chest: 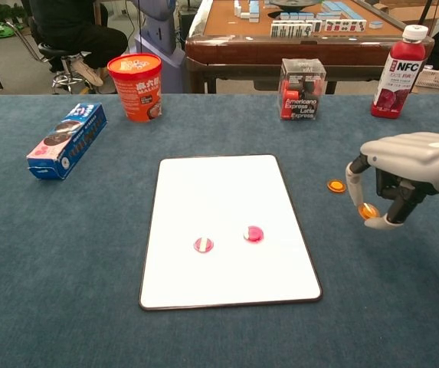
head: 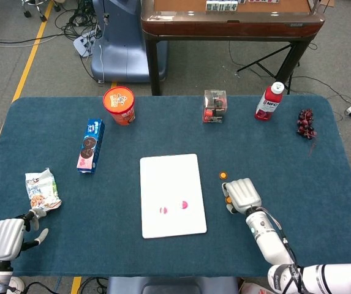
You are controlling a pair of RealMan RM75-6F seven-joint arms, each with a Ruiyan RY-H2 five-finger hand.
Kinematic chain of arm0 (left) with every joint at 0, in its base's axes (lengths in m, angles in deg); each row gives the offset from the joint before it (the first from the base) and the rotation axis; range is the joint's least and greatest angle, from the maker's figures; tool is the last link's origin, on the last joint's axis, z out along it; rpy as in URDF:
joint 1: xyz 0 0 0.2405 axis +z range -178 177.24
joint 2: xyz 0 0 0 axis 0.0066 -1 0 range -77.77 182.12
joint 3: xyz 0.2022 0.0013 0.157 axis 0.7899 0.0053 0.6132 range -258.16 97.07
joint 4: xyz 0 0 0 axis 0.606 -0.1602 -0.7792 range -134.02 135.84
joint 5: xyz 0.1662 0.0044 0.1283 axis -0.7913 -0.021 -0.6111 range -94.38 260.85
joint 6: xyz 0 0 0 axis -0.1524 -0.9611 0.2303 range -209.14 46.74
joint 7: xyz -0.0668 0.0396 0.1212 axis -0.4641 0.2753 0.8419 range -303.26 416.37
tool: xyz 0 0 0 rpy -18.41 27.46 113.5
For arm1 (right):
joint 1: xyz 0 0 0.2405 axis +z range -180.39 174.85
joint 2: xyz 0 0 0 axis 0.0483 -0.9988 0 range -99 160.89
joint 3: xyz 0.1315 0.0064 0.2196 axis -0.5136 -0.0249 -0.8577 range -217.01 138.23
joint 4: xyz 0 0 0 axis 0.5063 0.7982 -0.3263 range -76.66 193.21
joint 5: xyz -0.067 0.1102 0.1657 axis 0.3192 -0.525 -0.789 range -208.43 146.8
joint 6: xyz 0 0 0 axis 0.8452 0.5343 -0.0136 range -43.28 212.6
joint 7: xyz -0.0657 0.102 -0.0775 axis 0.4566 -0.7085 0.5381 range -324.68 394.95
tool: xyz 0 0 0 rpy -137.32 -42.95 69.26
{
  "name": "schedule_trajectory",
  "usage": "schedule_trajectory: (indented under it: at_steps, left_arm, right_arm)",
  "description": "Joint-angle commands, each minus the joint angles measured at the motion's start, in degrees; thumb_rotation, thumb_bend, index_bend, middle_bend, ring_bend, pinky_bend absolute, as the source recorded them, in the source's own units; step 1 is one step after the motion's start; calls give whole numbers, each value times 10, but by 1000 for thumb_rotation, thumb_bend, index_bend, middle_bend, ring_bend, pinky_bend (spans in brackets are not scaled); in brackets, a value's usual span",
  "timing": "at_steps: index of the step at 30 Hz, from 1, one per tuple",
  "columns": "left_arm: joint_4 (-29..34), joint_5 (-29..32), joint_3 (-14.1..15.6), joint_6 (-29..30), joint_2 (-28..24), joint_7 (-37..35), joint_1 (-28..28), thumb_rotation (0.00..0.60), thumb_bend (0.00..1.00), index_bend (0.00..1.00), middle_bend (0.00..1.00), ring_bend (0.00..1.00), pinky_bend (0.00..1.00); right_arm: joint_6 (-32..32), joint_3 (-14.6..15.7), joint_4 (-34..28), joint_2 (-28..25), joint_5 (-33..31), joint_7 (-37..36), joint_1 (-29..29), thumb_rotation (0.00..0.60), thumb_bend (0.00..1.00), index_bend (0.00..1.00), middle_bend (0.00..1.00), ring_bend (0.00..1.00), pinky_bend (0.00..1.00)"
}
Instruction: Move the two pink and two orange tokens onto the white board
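The right hand's fingers (chest: 355, 186) are pinched on an orange token (chest: 368, 211), held just clear of the worktop (chest: 66, 253) to the right of the white board (chest: 219, 192). The right hand (chest: 403, 172) hangs palm-down over it. The disc looks small, thin, stiff and light, probably slick at the rim, so a pinch across its edges suits it, though how firmly it sits between the tips is hard to judge from here. The second orange token (chest: 336, 185) lies on the cloth just beside the board's right edge. Both pink tokens (chest: 204, 244) already rest on the board. The left hand (head: 7, 239) sits near the front left corner, fingers loosely apart, holding nothing.
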Motion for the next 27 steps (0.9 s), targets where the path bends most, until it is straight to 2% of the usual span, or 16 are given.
schedule_trajectory:
  at_steps: [1, 7, 11, 18, 27]
  left_arm:
    - [-1, 0, 0, 0, 1, -1, 0, 600, 281, 515, 647, 638, 784]
    - [-7, 1, 2, 0, 3, -6, 2, 600, 281, 515, 647, 638, 784]
    - [-13, 2, 3, 1, 5, -12, 4, 600, 281, 515, 647, 638, 784]
    - [-20, 2, 2, 2, 4, -20, 5, 600, 281, 515, 646, 638, 784]
    - [-22, 1, 3, 5, 4, -25, 7, 600, 281, 515, 647, 638, 784]
  right_arm:
    - [-1, -19, -9, -1, -17, 18, 19, 600, 266, 518, 1000, 1000, 1000]
    - [-8, -52, -9, 12, -58, 48, 60, 600, 266, 519, 1000, 1000, 1000]
    - [-21, -83, 12, 35, -109, 75, 104, 600, 266, 519, 1000, 1000, 1000]
    - [-40, -130, 77, 80, -208, 117, 186, 600, 266, 518, 1000, 1000, 1000]
    - [-60, -162, 163, 141, -302, 155, 274, 600, 266, 518, 1000, 1000, 1000]
